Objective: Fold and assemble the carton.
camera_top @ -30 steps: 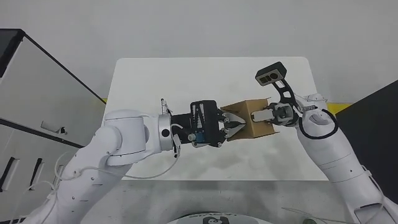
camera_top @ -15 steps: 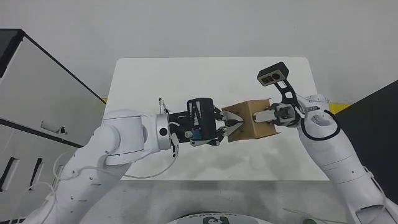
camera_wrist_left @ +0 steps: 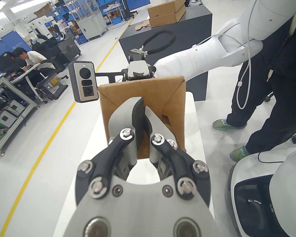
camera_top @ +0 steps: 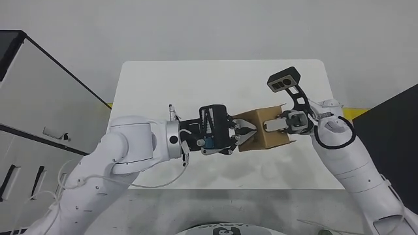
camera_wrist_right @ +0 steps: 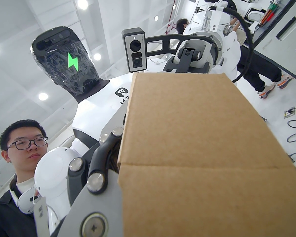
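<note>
A brown carton [camera_top: 262, 130] is held above the white table [camera_top: 196, 85] between my two grippers. My left gripper [camera_top: 243, 132] sits at the carton's end nearer the table's middle. In the left wrist view its fingers [camera_wrist_left: 138, 114] are closed together on the folded end flaps of the carton [camera_wrist_left: 113, 97]. My right gripper [camera_top: 277, 124] is shut on the opposite end. In the right wrist view a plain side panel of the carton [camera_wrist_right: 187, 136] hides most of that gripper, leaving one finger [camera_wrist_right: 101, 164] visible beside it.
A light grey cabinet [camera_top: 26, 72] stands off the table's left side and a dark stand [camera_top: 392, 124] off its right. In the left wrist view that black stand [camera_wrist_left: 167, 38] carries stacked cardboard boxes [camera_wrist_left: 166, 10]. Bare tabletop lies behind and left of the carton.
The carton has turned slightly between the grippers and its right end has shifted a little. Both grippers stay on its ends.
</note>
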Available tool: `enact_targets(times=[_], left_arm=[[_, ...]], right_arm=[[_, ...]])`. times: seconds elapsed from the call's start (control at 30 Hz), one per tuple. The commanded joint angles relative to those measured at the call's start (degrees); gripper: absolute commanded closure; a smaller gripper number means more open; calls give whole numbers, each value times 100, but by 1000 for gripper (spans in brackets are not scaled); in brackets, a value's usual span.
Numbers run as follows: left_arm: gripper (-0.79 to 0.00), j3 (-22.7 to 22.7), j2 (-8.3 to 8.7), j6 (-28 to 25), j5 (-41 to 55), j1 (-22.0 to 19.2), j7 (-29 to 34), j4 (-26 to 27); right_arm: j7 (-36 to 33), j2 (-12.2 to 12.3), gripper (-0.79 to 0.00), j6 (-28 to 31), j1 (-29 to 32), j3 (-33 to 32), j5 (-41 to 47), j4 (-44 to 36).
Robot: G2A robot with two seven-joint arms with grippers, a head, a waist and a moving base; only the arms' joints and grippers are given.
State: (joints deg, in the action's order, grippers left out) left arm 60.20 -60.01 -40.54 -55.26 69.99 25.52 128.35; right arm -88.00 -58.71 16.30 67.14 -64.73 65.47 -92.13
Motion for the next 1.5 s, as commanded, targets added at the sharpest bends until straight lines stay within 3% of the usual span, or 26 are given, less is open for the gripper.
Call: enact_targets(times=[0.0,1.47], left_arm=[[0,-17,-1,-2,0,-7,1,-5],[0,100,11,218,-172,79,-93,41]], right_arm=[[0,1,0,0,1,6,6,6],[0,51,0,0,24,-141,34,56]])
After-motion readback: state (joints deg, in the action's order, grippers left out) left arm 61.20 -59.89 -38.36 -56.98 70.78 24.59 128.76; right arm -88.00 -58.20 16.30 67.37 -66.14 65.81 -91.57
